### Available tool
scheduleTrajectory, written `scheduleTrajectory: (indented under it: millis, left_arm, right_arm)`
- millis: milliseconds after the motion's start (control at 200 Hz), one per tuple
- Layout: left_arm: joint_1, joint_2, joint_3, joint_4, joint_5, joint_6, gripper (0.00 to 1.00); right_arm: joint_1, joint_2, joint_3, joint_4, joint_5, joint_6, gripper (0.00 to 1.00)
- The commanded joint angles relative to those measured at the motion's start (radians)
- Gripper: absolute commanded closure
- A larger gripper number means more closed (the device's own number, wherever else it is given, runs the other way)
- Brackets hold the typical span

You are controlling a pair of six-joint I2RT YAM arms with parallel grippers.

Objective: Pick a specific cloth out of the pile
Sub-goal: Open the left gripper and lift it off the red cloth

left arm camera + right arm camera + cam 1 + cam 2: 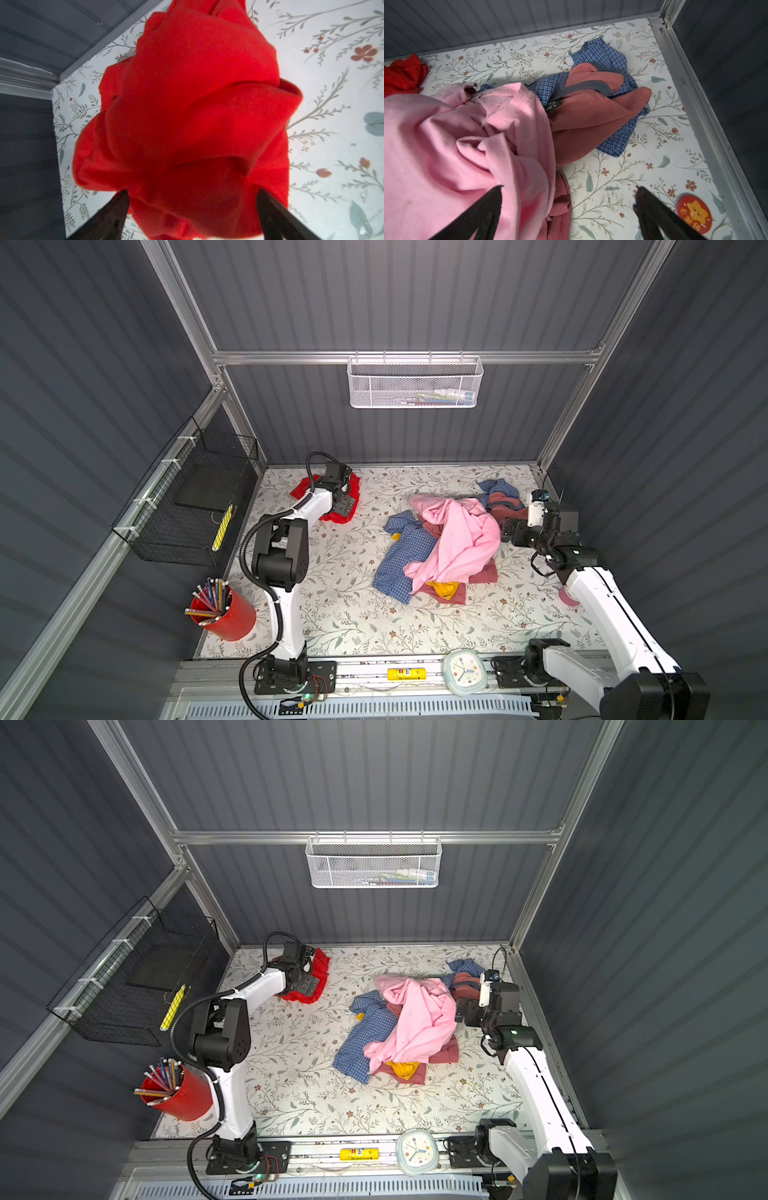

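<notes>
Red and plain, slightly blurred in the left wrist view, the cloth (187, 104) is seen bunched into loose folds at the far left part of the desk (353, 614), close to the back wall. It is set well apart from the pile (449, 543), which is heaped toward the right of the floral-printed surface.

The left pincer (192, 190) is poised directly over the cloth. Its dark fingers (118, 209) are spread wide to either side of the folds, and no fabric is pinched between them.

The pile is topped by a pale pink garment (461, 531). A blue checked shirt (399, 556) is spread beneath it and to its left. A dusty-rose garment (486, 572) is tucked underneath, and a mustard yellow piece (444, 589) shows at the near edge.

The right pincer (569, 187) is held at the right edge of the pile with its jaws wide and nothing gripped. One finger is seen over the pink garment, the other over bare desk beside a round orange sticker (694, 214).

A red cup (232, 620) filled with pencils (210, 597) is stood at the near left corner. A pale clock (463, 672) is laid on the front rail. A black wire basket (187, 506) is fixed to the left wall, and a white mesh basket (415, 383) is hung on the back wall.
</notes>
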Motion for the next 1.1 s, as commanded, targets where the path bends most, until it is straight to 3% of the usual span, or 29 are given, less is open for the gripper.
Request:
scheduleTrajectory:
  millis: [0, 110, 500, 711, 921, 1091]
  left_arm:
    - [0.007, -0.072, -0.050, 0.044, 0.018, -0.049, 0.00]
    - [0.007, -0.103, -0.082, 0.047, 0.013, -0.079, 0.00]
    - [0.009, -0.294, -0.350, 0.204, 0.026, -0.420, 0.00]
    - [0.010, -0.436, -0.486, 0.255, -0.007, -0.501, 0.00]
    - [0.012, -0.565, -0.611, 0.261, -0.062, -0.543, 0.00]
    - [0.019, -0.653, -0.707, 0.290, -0.117, -0.587, 0.00]
  right_arm:
    - [-0.001, -0.044, -0.001, 0.011, 0.004, -0.023, 0.01]
    - [-0.002, -0.081, -0.030, 0.023, -0.017, -0.031, 0.01]
    - [-0.003, -0.216, -0.141, 0.054, -0.075, -0.037, 0.01]
    - [-0.005, -0.268, -0.221, 0.105, -0.071, -0.050, 0.01]
    - [-0.005, -0.286, -0.326, 0.265, 0.002, -0.066, 0.01]
    - [-0.006, -0.266, -0.445, 0.502, 0.092, -0.047, 0.01]
